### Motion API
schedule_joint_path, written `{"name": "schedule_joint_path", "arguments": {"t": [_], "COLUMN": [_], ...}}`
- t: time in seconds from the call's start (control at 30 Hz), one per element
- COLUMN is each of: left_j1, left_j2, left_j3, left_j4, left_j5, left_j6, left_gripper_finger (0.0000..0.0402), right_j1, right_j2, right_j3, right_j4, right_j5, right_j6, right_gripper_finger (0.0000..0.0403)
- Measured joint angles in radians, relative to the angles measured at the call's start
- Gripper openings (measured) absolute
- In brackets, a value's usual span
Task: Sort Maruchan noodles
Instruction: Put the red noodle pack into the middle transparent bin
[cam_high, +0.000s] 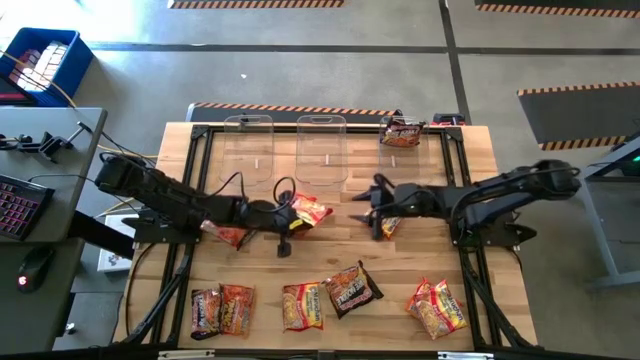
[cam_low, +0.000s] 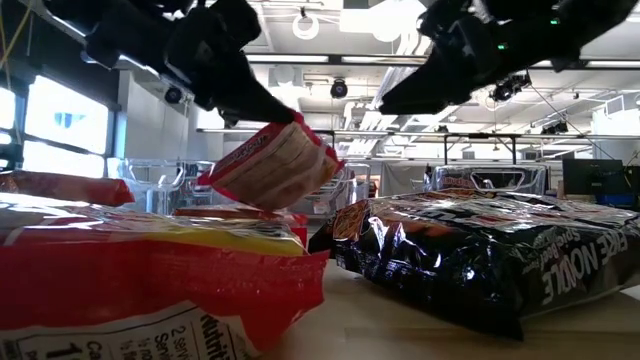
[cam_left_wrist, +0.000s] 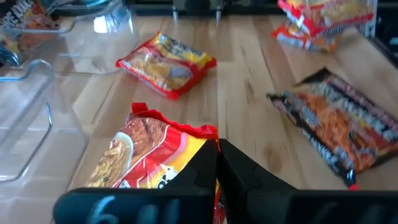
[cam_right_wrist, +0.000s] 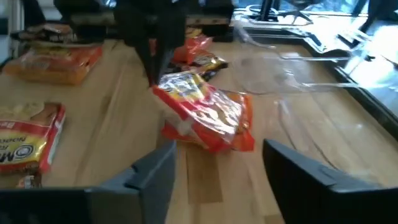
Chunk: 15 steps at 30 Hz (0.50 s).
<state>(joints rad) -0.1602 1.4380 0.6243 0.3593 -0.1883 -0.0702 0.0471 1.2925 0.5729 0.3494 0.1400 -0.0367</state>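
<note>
My left gripper is shut on a red-and-yellow noodle packet, which hangs above the table's middle in the low view. Facing it from the right, my right gripper stands open with nothing between its fingers. An orange packet lies flat on the table just below it. Another packet lies under my left arm. Several more packets lie along the near edge; one of them is dark. My left gripper pinches the packet's crimped end between its two shut fingers, seen from the other side at the packet's upper corner. The fingers come from the table's left, slanting down. The packet hangs tilted below the fingertips, clear of the table.
Two clear plastic bins stand at the far edge. A third bin at the far right holds a packet. Bare wood lies between the grippers and the near row of packets.
</note>
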Motion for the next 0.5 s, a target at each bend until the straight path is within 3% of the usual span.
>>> {"name": "schedule_joint_path", "arguments": {"t": [0.17,0.5], "left_j1": [0.019,0.025], "left_j2": [0.0,0.0], "left_j3": [0.021,0.035], "left_j4": [-0.001,0.011], "left_j5": [0.003,0.015], "left_j6": [-0.017,-0.007], "left_gripper_finger": [0.0,0.0], "right_j1": [0.003,-0.013], "right_j2": [0.147,0.393], "right_j3": [0.12,0.358], "right_j4": [-0.002,-0.141], "right_j5": [-0.048,-0.124], "right_j6": [-0.059,-0.223], "right_gripper_finger": [0.0263,0.0266]}}
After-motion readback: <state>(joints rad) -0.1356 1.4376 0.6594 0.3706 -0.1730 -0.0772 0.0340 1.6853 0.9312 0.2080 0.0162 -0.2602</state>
